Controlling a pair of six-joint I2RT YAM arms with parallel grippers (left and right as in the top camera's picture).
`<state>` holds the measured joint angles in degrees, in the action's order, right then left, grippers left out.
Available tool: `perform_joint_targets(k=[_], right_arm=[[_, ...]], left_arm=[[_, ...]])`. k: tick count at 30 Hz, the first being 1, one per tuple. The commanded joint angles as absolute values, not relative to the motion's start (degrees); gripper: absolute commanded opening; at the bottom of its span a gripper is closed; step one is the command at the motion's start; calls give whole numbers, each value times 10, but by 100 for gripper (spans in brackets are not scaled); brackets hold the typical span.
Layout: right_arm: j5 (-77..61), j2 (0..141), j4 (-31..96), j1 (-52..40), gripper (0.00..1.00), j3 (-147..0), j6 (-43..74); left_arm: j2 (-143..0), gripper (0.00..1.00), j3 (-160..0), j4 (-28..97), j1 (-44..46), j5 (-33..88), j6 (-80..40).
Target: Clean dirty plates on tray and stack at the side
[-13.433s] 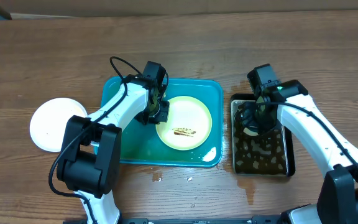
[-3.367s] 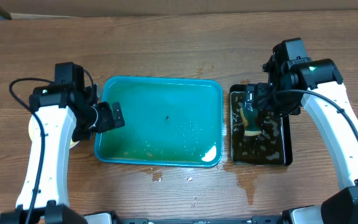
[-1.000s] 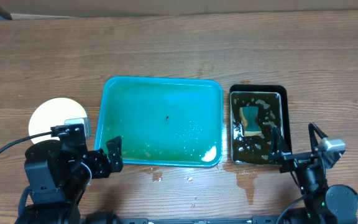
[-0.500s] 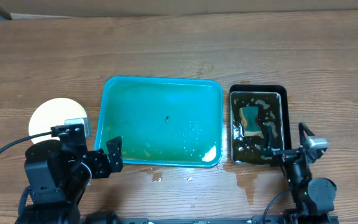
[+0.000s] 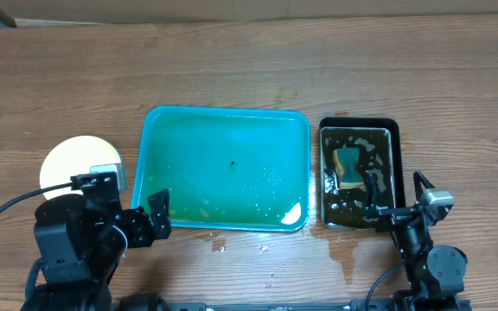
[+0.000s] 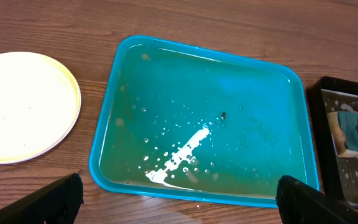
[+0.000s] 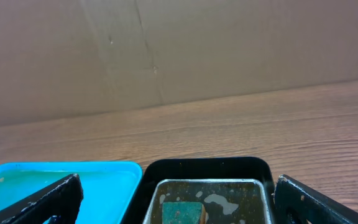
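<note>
The teal tray (image 5: 223, 130) lies mid-table holding only a wet film and a small dark speck; it fills the left wrist view (image 6: 207, 62) too. The plates (image 5: 67, 160) sit stacked on the wood left of the tray, a pale lime-green one (image 6: 17, 106) on top and clean. My left gripper (image 6: 178, 186) hovers open over the tray's near rim, holding nothing. Open and empty as well, my right gripper (image 7: 178, 186) is at the near end of the black pan (image 5: 396, 192).
A black pan (image 5: 390, 130) of dark liquid stands right of the tray, with a green-and-yellow sponge (image 5: 348, 166) lying in it (image 7: 182, 213). Water spots (image 5: 344, 246) mark the wood in front. A brown cardboard wall (image 7: 166, 50) stands behind the table.
Over the last seconds both arms drew back from the tray and pan to the near table edge. In the last second the right arm shifted slightly left; the left arm stayed still.
</note>
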<state>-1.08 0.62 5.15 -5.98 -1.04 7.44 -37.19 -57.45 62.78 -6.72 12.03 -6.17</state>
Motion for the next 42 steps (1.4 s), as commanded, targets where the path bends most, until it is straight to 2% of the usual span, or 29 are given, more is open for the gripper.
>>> perform_joint_targets(k=[1,19,24,30,42], right_arm=[[-11,2,48,-55,100,-5,70],[-11,2,48,-54,100,-5,70],[-11,2,48,-55,100,-5,70],[-11,2,48,-55,100,-5,70],[-11,2,48,-55,100,-5,70]], left_arm=[[-371,100,-571,628,-66,130,-56],[-366,100,-571,628,-66,130,-56],[-336,100,-554,615,-44,88,-51],[-221,100,-418,509,16,45,-52],[-13,100,-148,251,27,47,-78]])
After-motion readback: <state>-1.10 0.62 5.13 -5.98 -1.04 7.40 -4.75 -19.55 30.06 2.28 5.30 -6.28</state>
